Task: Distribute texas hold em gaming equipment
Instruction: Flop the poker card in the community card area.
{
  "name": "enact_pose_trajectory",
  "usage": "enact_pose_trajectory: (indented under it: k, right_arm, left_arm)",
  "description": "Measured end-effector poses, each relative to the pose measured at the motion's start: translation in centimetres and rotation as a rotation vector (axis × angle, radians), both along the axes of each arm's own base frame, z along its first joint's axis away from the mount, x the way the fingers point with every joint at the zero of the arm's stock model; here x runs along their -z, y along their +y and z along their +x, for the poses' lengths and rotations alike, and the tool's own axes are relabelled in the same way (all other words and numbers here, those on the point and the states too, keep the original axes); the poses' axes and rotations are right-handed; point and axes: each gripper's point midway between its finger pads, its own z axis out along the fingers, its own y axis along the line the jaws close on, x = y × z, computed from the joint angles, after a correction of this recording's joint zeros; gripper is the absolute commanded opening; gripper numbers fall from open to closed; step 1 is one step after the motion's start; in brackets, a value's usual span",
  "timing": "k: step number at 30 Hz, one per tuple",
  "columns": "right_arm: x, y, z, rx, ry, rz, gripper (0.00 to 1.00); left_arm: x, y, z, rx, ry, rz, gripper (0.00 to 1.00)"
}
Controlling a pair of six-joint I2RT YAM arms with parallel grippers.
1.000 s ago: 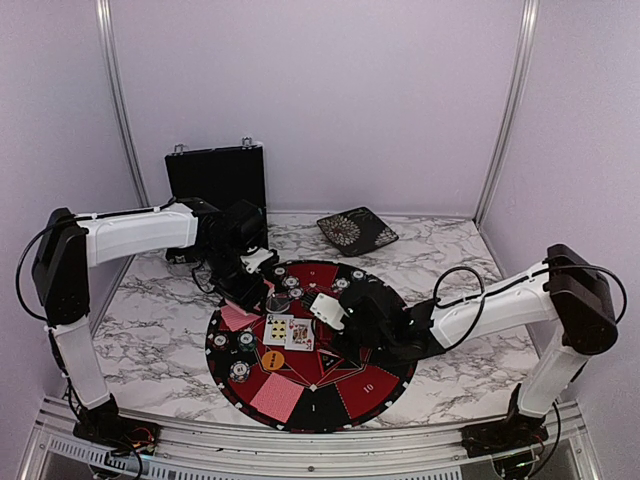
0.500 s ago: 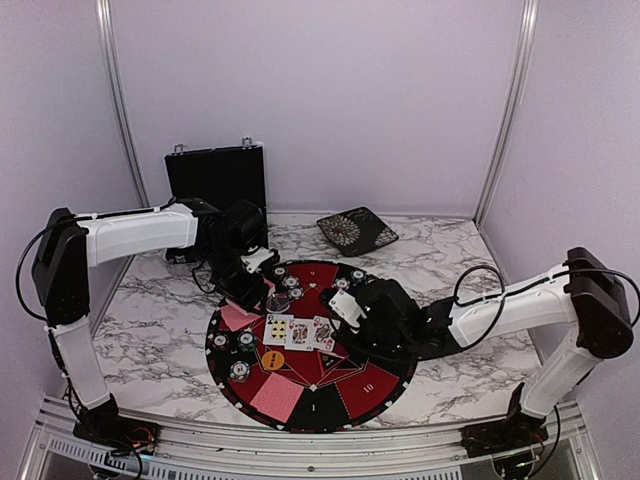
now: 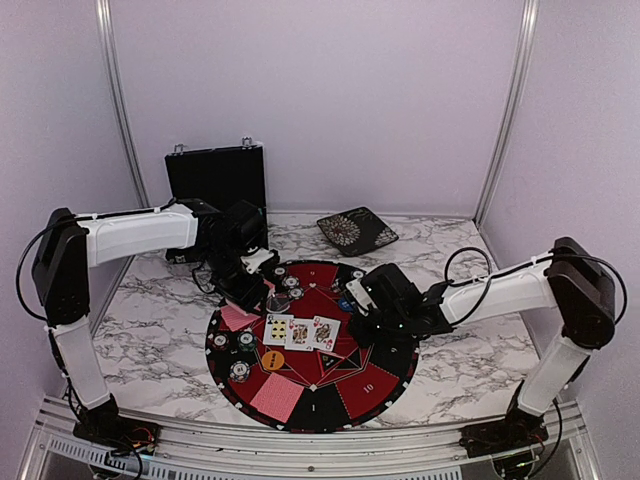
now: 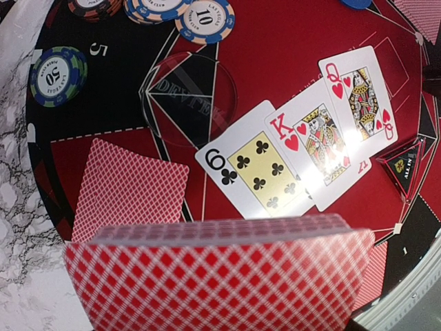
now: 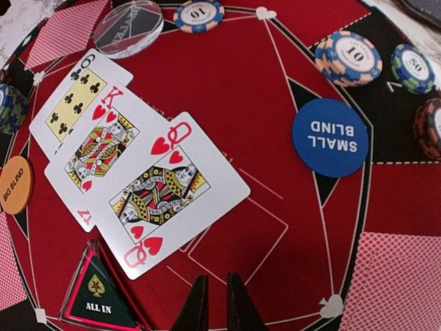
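Observation:
Three face-up cards lie in a row on the round red-and-black mat: six of clubs, king of hearts, queen of hearts; they also show in the top view. My left gripper is shut on a deck of red-backed cards above the mat's far left; the deck hides its fingers. My right gripper hangs low over bare red felt just right of the queen, empty, its jaws a narrow gap apart. A blue small-blind button, an orange big-blind button and a clear dealer button lie on the mat.
Striped chips sit round the mat's far side and left side. Face-down cards lie at the mat's seats. A green all-in triangle lies near the queen. A black case stands at the back left, a dark patterned board at the back.
My right gripper carried a card in, left the queen beside the king, then drew back to the right. The left arm has not moved.

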Motion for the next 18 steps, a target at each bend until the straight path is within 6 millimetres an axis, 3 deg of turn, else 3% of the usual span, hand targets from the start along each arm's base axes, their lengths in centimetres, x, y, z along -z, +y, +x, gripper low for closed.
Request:
enact_pose_trajectory:
  k: [8, 18]
  right_arm:
    - [2.6, 0.3, 0.5, 0.053, 0.067, -0.022, 0.06]
    - [2.9, 1.2, 1.4, 0.069, 0.070, -0.013, 0.06]
  left_arm:
    - [0.1, 0.1, -0.1, 0.000, 0.003, 0.002, 0.34]
    - [0.2, 0.1, -0.1, 0.000, 0.005, 0.003, 0.34]
